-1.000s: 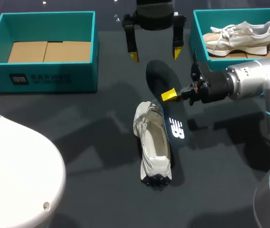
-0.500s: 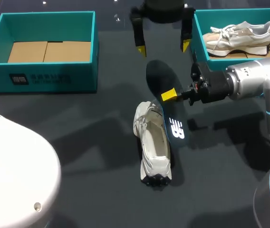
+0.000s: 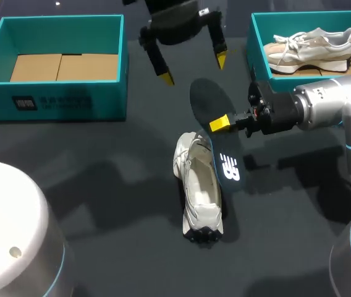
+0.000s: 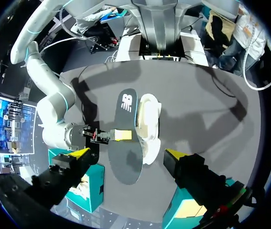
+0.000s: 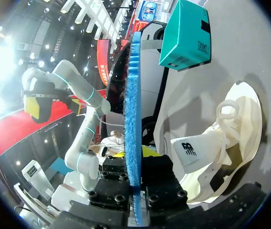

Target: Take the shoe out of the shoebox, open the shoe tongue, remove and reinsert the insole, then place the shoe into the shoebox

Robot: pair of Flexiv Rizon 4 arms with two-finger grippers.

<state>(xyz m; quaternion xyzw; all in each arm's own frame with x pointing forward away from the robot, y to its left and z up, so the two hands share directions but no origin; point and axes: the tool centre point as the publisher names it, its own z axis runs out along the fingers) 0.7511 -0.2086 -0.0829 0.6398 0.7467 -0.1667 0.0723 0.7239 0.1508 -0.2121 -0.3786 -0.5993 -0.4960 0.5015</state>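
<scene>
Insole [image 3: 205, 99] stays pinched in the right gripper [image 3: 220, 123], beside the shoe [image 3: 199, 192]. Left gripper [image 3: 193, 68], jaws wide, has swung leftward.

Here's the tally: two teal cardboard shoeboxes on the dark desk [image 3: 114, 185], the left shoebox [image 3: 62, 99] and the right shoebox [image 3: 254, 49]. Two lace-up trainers: one white trainer [image 3: 199, 192] and one cream trainer [image 3: 311, 46]. A single flat black foam insole [image 3: 206, 102] with a white logo. Two brown cardboard panels [image 3: 34, 67] side by side. And two yellow-tipped grippers, the left gripper [image 3: 193, 69] and the right gripper [image 3: 220, 124].
</scene>
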